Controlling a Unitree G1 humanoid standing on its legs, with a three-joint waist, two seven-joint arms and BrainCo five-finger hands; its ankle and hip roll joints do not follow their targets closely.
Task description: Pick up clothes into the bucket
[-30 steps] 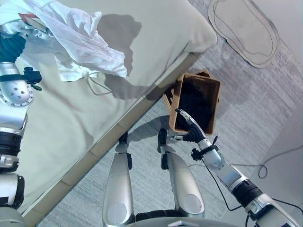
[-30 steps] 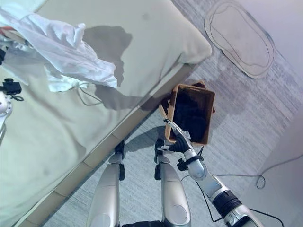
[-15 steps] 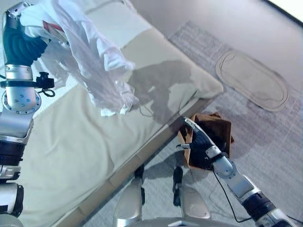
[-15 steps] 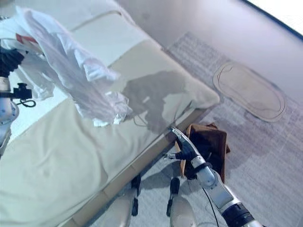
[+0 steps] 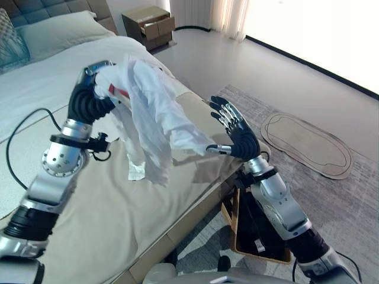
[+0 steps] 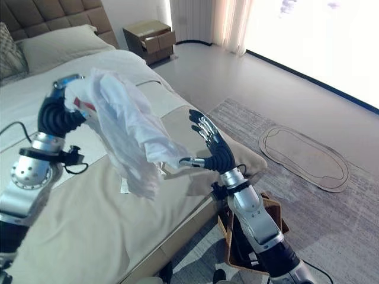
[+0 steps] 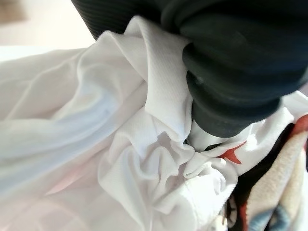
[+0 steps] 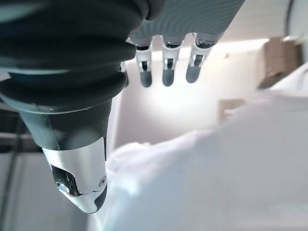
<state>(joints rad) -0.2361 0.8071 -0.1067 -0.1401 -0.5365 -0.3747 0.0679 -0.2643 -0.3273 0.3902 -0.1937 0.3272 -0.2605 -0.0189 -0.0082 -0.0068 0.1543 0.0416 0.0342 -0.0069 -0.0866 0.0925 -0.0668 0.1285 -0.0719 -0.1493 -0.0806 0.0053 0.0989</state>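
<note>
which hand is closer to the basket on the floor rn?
Right. The right hand is raised open above the basket; the left hand is off over the bed, wrapped in the white garment.

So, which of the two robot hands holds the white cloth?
The left hand, raised over the bed, grips the white cloth. The right hand is open beside the cloth's hanging end.

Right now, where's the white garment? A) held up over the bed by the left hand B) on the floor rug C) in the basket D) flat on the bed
A: the white garment is bunched at the left hand and hangs clear above the bed, with the open right hand raised beside it and the basket on the floor below.
</note>
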